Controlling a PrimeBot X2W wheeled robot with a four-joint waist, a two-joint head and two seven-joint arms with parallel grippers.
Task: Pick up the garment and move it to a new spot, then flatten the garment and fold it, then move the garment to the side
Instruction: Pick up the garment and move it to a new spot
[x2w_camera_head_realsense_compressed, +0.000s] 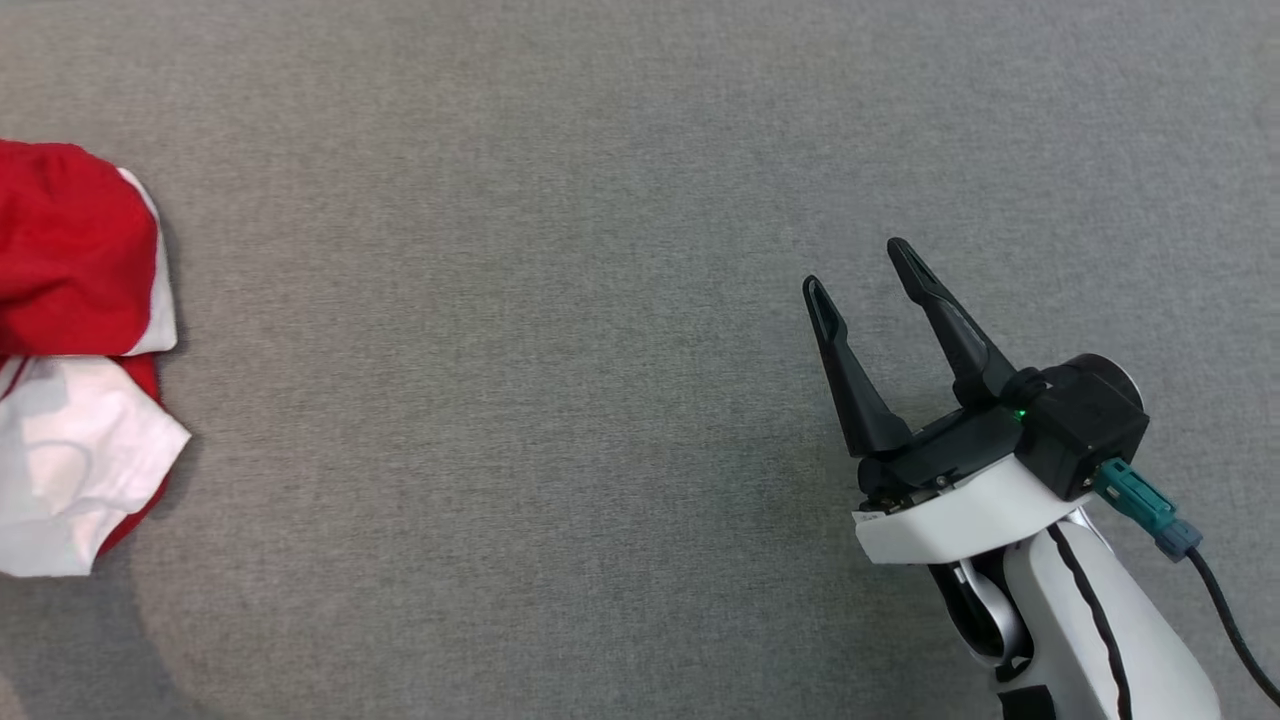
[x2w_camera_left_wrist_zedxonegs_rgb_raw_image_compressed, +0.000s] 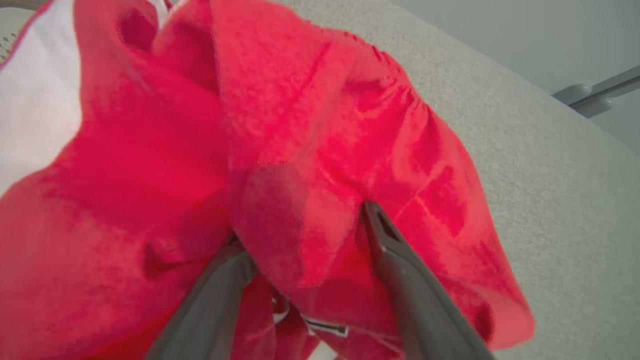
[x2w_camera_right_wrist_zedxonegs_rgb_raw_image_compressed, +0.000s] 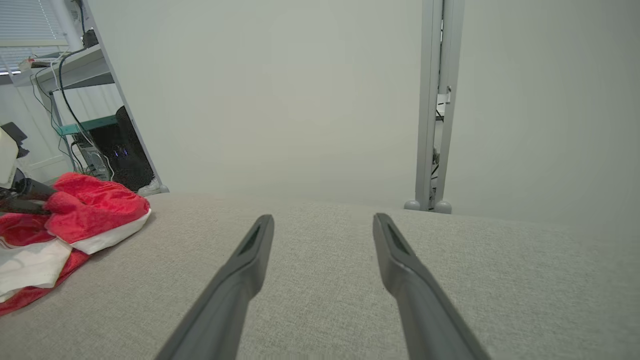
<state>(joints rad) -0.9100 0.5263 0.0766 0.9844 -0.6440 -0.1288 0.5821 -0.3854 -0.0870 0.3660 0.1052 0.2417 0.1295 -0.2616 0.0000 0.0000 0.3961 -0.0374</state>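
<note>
Fingers of the left gripper (x2w_camera_left_wrist_zedxonegs_rgb_raw_image_compressed: 302, 226) are standing apart, straddling a fold of the red-and-white garment (x2w_camera_left_wrist_zedxonegs_rgb_raw_image_compressed: 150, 165) near its white tag (x2w_camera_left_wrist_zedxonegs_rgb_raw_image_compressed: 325, 327), writing unreadable. The garment is lying on grey cloth (x2w_camera_head_realsense_compressed: 500, 400); the right gripper (x2w_camera_head_realsense_compressed: 855, 265), well right of it, is gaping empty.

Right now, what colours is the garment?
The garment is red and white; head view shows it best.

Place: likely a lab | cabled shelf (x2w_camera_right_wrist_zedxonegs_rgb_raw_image_compressed: 75, 64), dark computer tower (x2w_camera_right_wrist_zedxonegs_rgb_raw_image_compressed: 127, 155), window blinds (x2w_camera_right_wrist_zedxonegs_rgb_raw_image_compressed: 27, 22), plain wall (x2w_camera_right_wrist_zedxonegs_rgb_raw_image_compressed: 275, 100)
</note>
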